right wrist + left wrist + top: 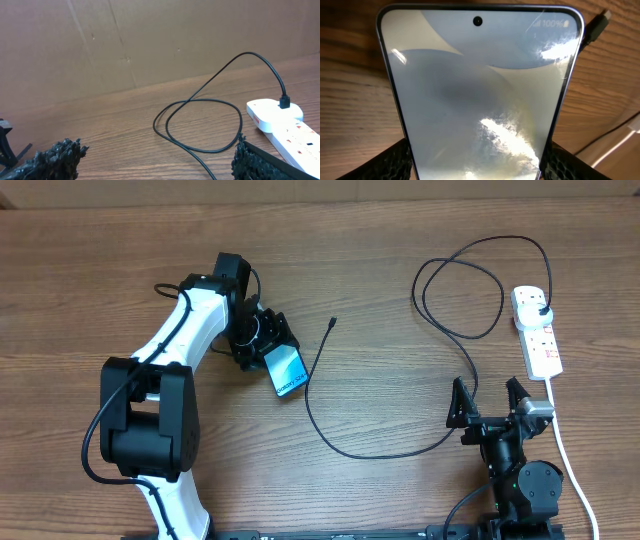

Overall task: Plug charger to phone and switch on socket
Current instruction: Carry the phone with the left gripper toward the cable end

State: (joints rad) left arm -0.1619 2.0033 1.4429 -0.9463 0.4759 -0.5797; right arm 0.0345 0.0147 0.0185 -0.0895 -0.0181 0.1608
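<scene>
The phone sits left of the middle in the overhead view, lit screen up. Its long way runs from upper left to lower right, and its camera-hole end points upper left, under the left gripper. That gripper's fingers press on both long sides and hold it. The charger has its small tip just right of the phone, pointing up. Its cable loops across to the socket at the upper right and is plugged in. The right gripper, lower right, is wide open and holds nothing.
</scene>
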